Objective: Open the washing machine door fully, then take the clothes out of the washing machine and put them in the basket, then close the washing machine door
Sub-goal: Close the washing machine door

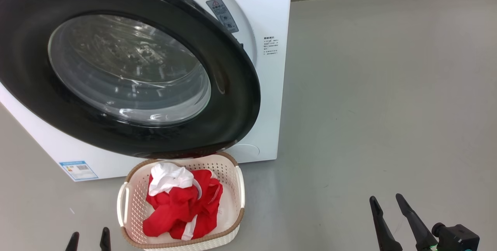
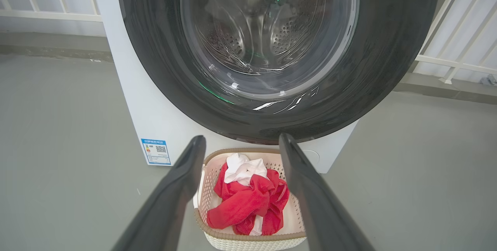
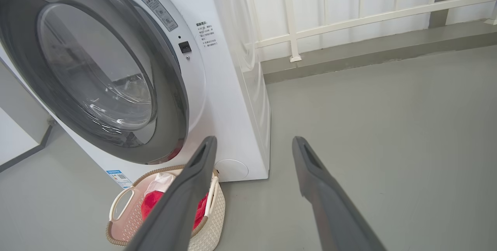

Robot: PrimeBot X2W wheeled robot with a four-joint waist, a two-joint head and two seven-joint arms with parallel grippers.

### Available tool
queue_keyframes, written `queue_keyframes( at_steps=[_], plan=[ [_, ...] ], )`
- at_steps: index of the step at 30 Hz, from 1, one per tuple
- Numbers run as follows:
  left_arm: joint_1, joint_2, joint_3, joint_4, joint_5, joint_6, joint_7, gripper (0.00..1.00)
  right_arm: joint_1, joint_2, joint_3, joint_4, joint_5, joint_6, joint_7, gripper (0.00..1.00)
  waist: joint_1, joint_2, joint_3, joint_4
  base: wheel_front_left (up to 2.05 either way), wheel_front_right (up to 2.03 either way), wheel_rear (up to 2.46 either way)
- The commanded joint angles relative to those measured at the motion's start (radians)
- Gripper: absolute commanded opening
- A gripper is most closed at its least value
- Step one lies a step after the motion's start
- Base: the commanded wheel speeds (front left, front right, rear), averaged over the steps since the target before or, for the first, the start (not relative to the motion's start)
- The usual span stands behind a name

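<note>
Red-white clothes (image 1: 182, 204) lie in basket (image 1: 134, 204) just before washing machine (image 1: 271, 29), under its ajar door (image 1: 233, 88); blue QR label (image 1: 79, 170) and grey warning sticker (image 1: 222, 14) are unreadable; left gripper (image 2: 242, 138) and right gripper (image 3: 254, 140) are spread, empty.

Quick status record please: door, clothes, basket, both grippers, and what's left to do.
door: washing machine door nearly closed but ajar; its right edge stands off the front of the washing machine
clothes: clothes, red and white, bunched inside the basket
basket: basket upright on the floor, just below the door
left gripper: left gripper open, empty, pointing toward the basket
right gripper: right gripper open, empty, to the right of the basket
left to do: push the door shut
</note>
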Motion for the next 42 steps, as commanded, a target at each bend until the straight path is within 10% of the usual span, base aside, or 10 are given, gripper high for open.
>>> queue_keyframes(
  at_steps=[1, 18, 22, 42],
  plan=[
    [-0.017, 0.006, 0.038, -0.030, 0.010, -0.006, -0.009, 1.00, -0.019, -0.015, 0.019, -0.027, -0.002, 0.006, -0.006, 1.00, 0.0000, 0.0000, 0.000, 0.000, 0.00, 0.00, 0.00],
    [-0.030, -0.006, 0.018, -0.043, 0.032, -0.006, -0.009, 1.00, -0.033, -0.013, 0.020, -0.029, -0.003, 0.006, -0.006, 1.00, 0.0000, 0.0000, 0.011, 0.030, 0.00, 0.00, 0.00],
    [-0.040, -0.010, 0.004, -0.047, 0.034, -0.006, -0.009, 1.00, -0.072, -0.009, 0.034, -0.029, 0.007, 0.006, -0.006, 0.00, 0.0000, 0.0000, 0.021, 0.053, 0.00, 0.00, 0.00],
    [-0.164, -0.032, -0.133, -0.045, 0.003, -0.006, -0.009, 1.00, -0.499, 0.010, 0.176, 0.085, 0.040, 0.006, -0.006, 0.00, 0.0000, 0.0000, 0.173, 0.207, 0.00, 0.00, 0.00]
  ],
)
